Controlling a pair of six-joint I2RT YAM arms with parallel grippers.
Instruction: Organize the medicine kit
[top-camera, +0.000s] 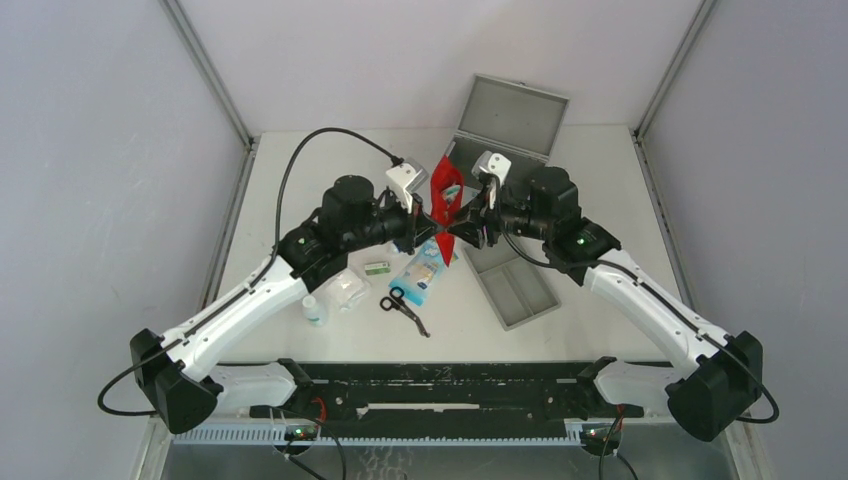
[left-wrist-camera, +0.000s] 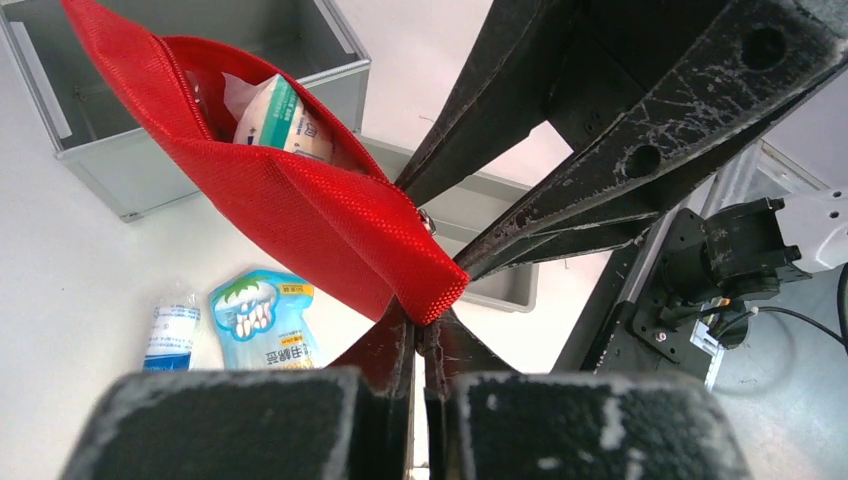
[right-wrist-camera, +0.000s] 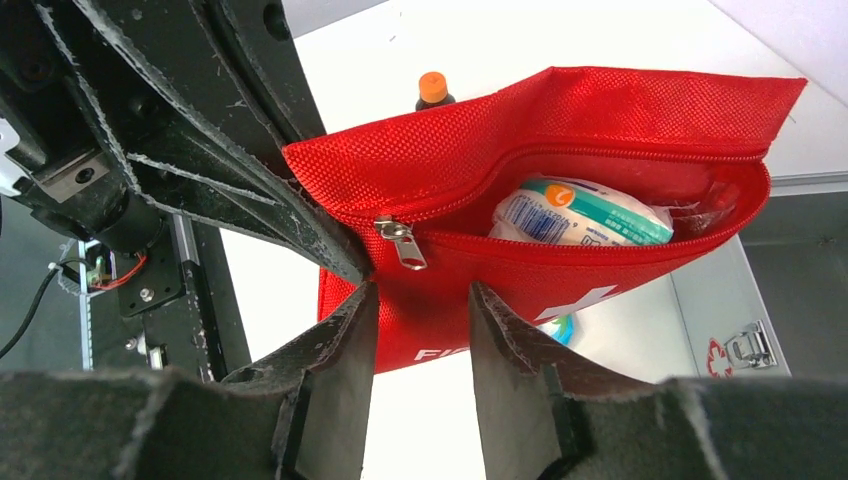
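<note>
Left wrist view: the left gripper (left-wrist-camera: 424, 325) is seen pressed together on the lower corner of a red woven zip pouch (left-wrist-camera: 300, 210). In the right wrist view the right gripper (right-wrist-camera: 422, 298) is partly open and closing, with the pouch's front lying between its fingers; contact cannot be told. A white-and-teal packet (right-wrist-camera: 580, 215) is lodged in the unzipped mouth. The grey metal medicine kit (top-camera: 510, 115) is placed at the upper centre of the top view, lid raised, behind both grippers.
</note>
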